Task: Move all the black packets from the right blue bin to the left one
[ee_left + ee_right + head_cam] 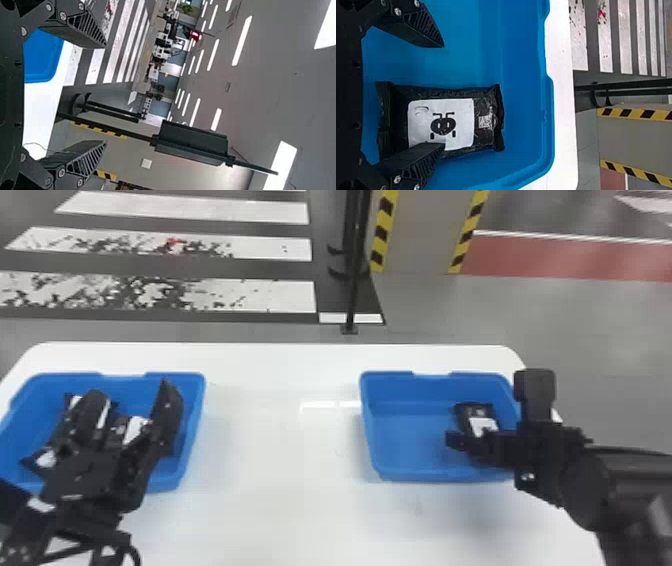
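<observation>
In the head view my right gripper (492, 415) hangs over the right part of the right blue bin (400, 435), near a black packet (470, 413) with a white label. The right wrist view has that packet (441, 122) lying in the bin, one finger of the open right gripper (443, 95) overlapping its label edge, the other finger well off it. My left gripper (135, 400) is above the left blue bin (195, 425), where several black packets (37, 460) lie partly behind it. Its fingers are apart in the left wrist view, the left gripper (105, 93) holding nothing.
Both bins stand on a white table (280, 440), with bare tabletop between them. A thin black post (352, 290) rises from the floor beyond the table's back edge.
</observation>
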`<action>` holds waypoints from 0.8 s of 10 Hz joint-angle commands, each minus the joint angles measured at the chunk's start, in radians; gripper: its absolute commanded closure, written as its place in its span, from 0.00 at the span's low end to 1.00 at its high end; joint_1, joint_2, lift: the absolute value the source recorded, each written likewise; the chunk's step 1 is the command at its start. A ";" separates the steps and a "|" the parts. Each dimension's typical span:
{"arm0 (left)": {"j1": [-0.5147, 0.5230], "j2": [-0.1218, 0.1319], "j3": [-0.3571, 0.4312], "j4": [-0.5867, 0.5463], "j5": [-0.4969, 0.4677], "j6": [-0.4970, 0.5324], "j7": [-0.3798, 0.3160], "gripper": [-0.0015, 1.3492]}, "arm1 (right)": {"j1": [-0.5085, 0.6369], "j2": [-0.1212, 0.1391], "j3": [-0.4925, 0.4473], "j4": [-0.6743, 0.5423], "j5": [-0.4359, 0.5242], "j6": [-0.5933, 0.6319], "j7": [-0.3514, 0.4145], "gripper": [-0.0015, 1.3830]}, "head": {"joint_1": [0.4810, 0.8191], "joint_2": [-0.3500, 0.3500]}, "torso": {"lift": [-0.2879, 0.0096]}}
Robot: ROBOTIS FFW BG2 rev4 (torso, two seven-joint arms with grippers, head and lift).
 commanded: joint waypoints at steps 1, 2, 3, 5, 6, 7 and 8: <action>0.002 0.000 0.002 0.000 0.000 0.001 0.000 0.16 | -0.001 -0.001 -0.004 0.009 -0.010 0.009 0.000 0.15 | 0.63 0.35 | 0.40; 0.002 0.000 0.000 0.000 0.002 0.001 -0.002 0.16 | -0.001 -0.001 -0.012 0.009 -0.012 0.044 0.000 0.29 | 0.63 0.35 | 0.40; 0.002 0.000 0.002 0.000 0.006 0.003 -0.003 0.16 | -0.001 -0.001 -0.014 0.014 -0.028 0.058 0.000 0.50 | 0.63 0.35 | 0.40; 0.000 -0.002 0.002 0.000 0.010 0.001 -0.005 0.16 | 0.002 -0.001 -0.018 0.016 -0.059 0.054 0.001 0.79 | 0.63 0.35 | 0.40; 0.000 -0.002 0.004 0.002 0.012 0.001 -0.005 0.16 | -0.001 -0.001 -0.014 0.014 -0.063 0.031 0.007 0.79 | 0.63 0.36 | 0.40; 0.000 0.000 0.004 0.000 0.012 -0.004 -0.005 0.16 | 0.004 0.000 -0.014 0.014 -0.071 0.004 0.020 0.80 | 0.63 0.37 | 0.40; 0.002 -0.002 0.006 0.002 0.014 -0.004 -0.005 0.16 | 0.014 0.000 -0.012 -0.011 -0.079 -0.015 0.029 0.80 | 0.63 0.38 | 0.40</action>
